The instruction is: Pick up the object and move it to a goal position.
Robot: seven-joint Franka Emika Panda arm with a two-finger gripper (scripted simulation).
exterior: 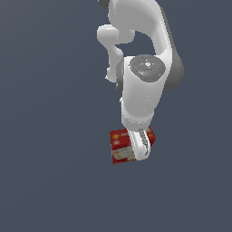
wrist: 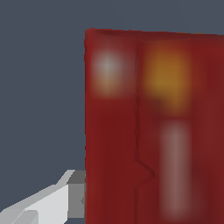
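The object is a small red box [exterior: 120, 146] with white and yellow-orange panels, just below the white arm in the exterior view. My gripper [exterior: 139, 150] is down over it, and one white finger covers the box's side toward the exterior view's right. In the wrist view the red box [wrist: 153, 131] is very close and blurred and fills most of the frame. One finger [wrist: 65, 199] shows with its grey pad against the box's side. The other finger is out of view. The jaws look shut on the box. Whether the box is off the ground does not show.
The ground [exterior: 45, 181] is a plain dark grey-blue surface all around. The white arm [exterior: 140, 86] rises above the box and hides the area behind it. No goal marker shows.
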